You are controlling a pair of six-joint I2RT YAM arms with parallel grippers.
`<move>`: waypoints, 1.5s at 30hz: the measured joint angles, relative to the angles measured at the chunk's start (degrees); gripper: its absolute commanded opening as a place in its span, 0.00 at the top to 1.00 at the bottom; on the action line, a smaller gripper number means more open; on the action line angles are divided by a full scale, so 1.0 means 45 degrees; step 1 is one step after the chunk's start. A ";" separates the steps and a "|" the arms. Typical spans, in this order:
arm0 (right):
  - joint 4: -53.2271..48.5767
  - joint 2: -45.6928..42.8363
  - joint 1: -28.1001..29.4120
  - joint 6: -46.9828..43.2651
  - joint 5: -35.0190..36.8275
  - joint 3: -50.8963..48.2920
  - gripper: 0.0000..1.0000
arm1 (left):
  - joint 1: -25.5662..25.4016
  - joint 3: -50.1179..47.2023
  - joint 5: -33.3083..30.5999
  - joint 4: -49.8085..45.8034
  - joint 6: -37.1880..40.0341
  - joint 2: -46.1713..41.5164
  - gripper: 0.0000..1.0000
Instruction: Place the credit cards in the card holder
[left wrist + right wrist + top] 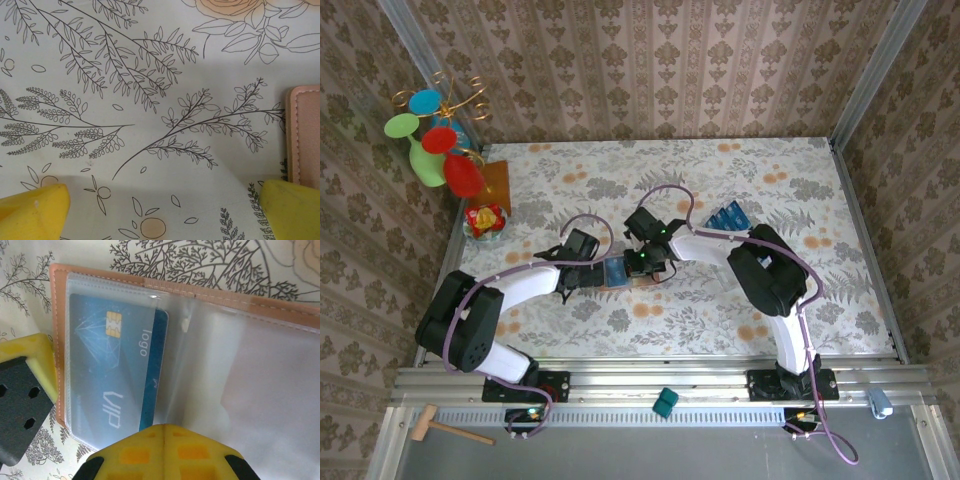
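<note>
Right tool [165,440]: closed tight, tips at the blue credit card [115,375] in the card holder's [59,340] clear sleeve [200,365]. Left tool [162,210]: spread wide beside that holder.

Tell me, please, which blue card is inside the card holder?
The VIP chip card in a clear sleeve of the card holder; the other cards stand grouped farther back.

A staged lab booth: wallpapered panels [650,70], aluminium frame rail [660,378], floral tabletop [570,170].
</note>
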 measured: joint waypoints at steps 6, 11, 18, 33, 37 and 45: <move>-0.0015 0.0243 0.0097 0.0005 -0.0044 0.0340 0.93 | -0.0005 0.0000 0.0000 0.0015 -0.0005 0.0005 0.00; -0.0112 0.0350 0.0121 0.0000 -0.0049 0.0520 0.93 | -0.0049 0.0000 -0.0029 0.0019 -0.0053 0.0005 0.00; -0.0418 0.0209 0.0121 -0.0019 -0.0015 0.0549 0.80 | -0.0063 0.0010 -0.0044 -0.0097 -0.0078 -0.0078 0.00; -0.1894 -0.4129 -0.1044 -0.0355 0.2171 -0.1341 0.29 | 0.0529 0.0010 0.2045 -0.0379 -0.0024 -0.2050 0.00; -0.2322 -0.3861 -0.1491 -0.0452 0.2579 -0.1477 0.30 | 0.0529 -0.0107 0.2958 0.0209 -0.0034 -0.2132 0.00; -0.2341 -0.2317 -0.1540 -0.0772 0.2705 -0.1025 0.42 | 0.0529 -0.0272 0.4182 0.1263 -0.0262 -0.1768 0.00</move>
